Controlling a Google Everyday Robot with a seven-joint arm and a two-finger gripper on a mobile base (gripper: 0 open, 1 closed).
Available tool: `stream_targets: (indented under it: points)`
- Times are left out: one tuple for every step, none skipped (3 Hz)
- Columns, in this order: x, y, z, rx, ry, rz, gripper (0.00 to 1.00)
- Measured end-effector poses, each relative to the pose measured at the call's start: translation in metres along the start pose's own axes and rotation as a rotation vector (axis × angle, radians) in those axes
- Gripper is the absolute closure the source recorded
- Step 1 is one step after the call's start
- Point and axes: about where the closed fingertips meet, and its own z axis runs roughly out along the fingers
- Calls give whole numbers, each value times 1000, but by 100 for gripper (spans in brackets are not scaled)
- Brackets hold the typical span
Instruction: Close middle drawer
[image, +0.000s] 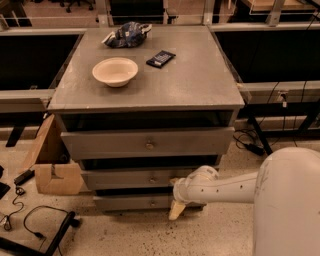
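The middle drawer is the low grey front with a small brass knob, between the taller top drawer and the lowest drawer. It stands out a little from the cabinet, with a dark gap above it. My gripper is at the right part of the middle drawer's front, seemingly touching it, at the end of my white arm, which reaches in from the right.
On the cabinet top are a white bowl, a black device and a dark bag. A cardboard box and cables lie on the floor to the left. Cables hang to the right.
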Motion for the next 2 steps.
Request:
stream_targets:
  points:
    - [0,2,-1,0,0,0,3]
    - [0,4,-2,0,0,-1,26]
